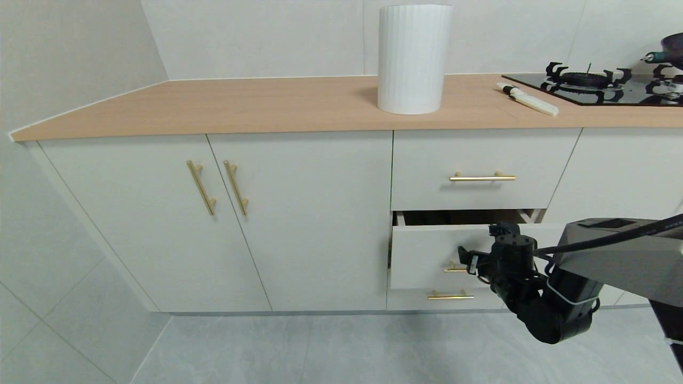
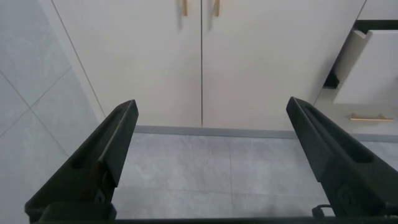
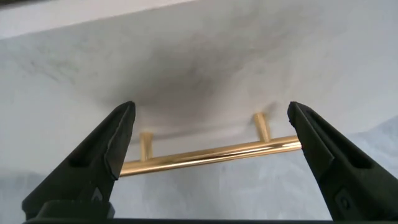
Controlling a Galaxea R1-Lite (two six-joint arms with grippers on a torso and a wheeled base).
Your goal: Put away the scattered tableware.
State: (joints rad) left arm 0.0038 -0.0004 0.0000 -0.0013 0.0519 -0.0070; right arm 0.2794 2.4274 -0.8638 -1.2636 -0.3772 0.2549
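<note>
**Right gripper at the drawer handle, utensil waiting above**

The middle drawer (image 1: 437, 250) stood partly pulled out, a dark gap showing along its top edge. The right gripper (image 1: 469, 264) sat directly in front of it, jaws spread wide and holding nothing. In the right wrist view the drawer's gold handle (image 3: 211, 154) lay just beyond the fingers (image 3: 112, 149). Its long axis ran from one finger toward the other, along the jaws' opening line and not across it.

The tableware in view was a white utensil (image 1: 527, 99) on the countertop (image 1: 240, 106), above the drawer and somewhat to its right. It lay slantwise, its far end toward the hob (image 1: 597, 85). A white ribbed container (image 1: 412, 58) stood on the countertop above the drawer's left edge.

The left gripper (image 2: 211, 106), also spread open and empty, hung low, well to the left of the drawer, facing the cupboard doors (image 2: 202, 62).

The right arm was clearly nearer both drawer and utensil, so the coming reach would likely fall to it.
</note>
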